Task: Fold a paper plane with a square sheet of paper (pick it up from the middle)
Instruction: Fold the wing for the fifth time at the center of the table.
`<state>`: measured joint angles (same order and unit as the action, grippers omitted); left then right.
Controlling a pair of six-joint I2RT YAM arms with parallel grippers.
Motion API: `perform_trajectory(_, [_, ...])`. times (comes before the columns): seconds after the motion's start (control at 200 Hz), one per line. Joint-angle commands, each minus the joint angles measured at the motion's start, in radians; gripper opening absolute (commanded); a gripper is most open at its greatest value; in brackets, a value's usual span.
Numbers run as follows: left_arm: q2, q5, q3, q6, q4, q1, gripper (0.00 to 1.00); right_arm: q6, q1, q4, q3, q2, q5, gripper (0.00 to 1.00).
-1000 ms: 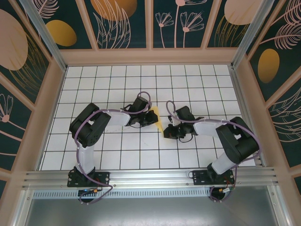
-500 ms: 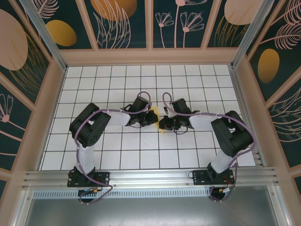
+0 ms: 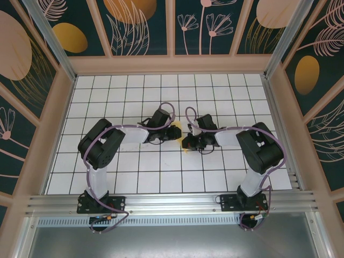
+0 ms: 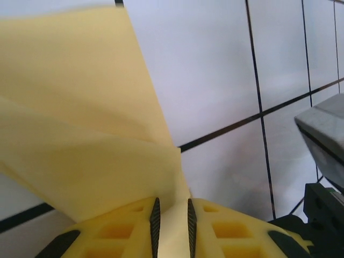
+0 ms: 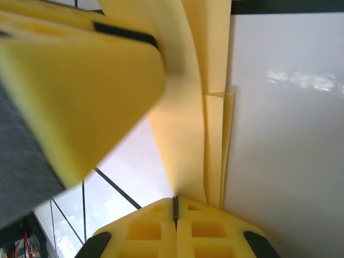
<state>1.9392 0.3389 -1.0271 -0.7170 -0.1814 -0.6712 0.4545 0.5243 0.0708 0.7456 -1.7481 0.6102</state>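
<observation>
The pale-yellow sheet of paper (image 4: pixel 80 107) is folded into creased layers with angled edges and lies between both grippers on the middle of the floor. My left gripper (image 4: pixel 172 201) is partly open at the paper, the paper filling the narrow gap between its pads. My right gripper (image 5: pixel 174 199) is shut tight on a thin edge of the paper (image 5: pixel 185 140). From above, the left gripper (image 3: pixel 173 133) and right gripper (image 3: pixel 186 143) almost touch, and just a sliver of paper (image 3: pixel 184 150) peeks out below them.
The white gridded floor (image 3: pixel 161 172) stretches around both arms, ringed by wooden walls (image 3: pixel 59 107). The left gripper's yellow finger (image 5: pixel 80 91) looms blurred close to the right wrist camera. Part of the right arm's grey body (image 4: pixel 322 129) is at the left wrist view's right edge.
The right gripper has swung left and closed in on the left gripper. The paper that showed between them from above is now mostly covered. The left arm has barely moved.
</observation>
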Motion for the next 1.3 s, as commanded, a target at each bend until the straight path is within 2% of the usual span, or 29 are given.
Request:
perform_trajectory(0.0, [-0.068, -0.082, -0.005, 0.094, 0.011, 0.012, 0.25, 0.008, -0.015, -0.052, -0.035, -0.03, -0.061, 0.04])
perform_trajectory(0.18, [-0.077, -0.115, 0.005, 0.119, 0.029, 0.015, 0.25, 0.007, -0.015, -0.052, -0.032, -0.038, -0.058, 0.04])
perform_trajectory(0.766, [0.019, -0.066, -0.017, 0.099, 0.005, 0.025, 0.21, 0.0, -0.015, -0.06, -0.026, -0.058, -0.047, 0.05])
perform_trajectory(1.296, [0.057, -0.078, 0.002, 0.161, -0.01, 0.073, 0.2, -0.036, -0.015, -0.106, -0.059, -0.069, -0.055, 0.05])
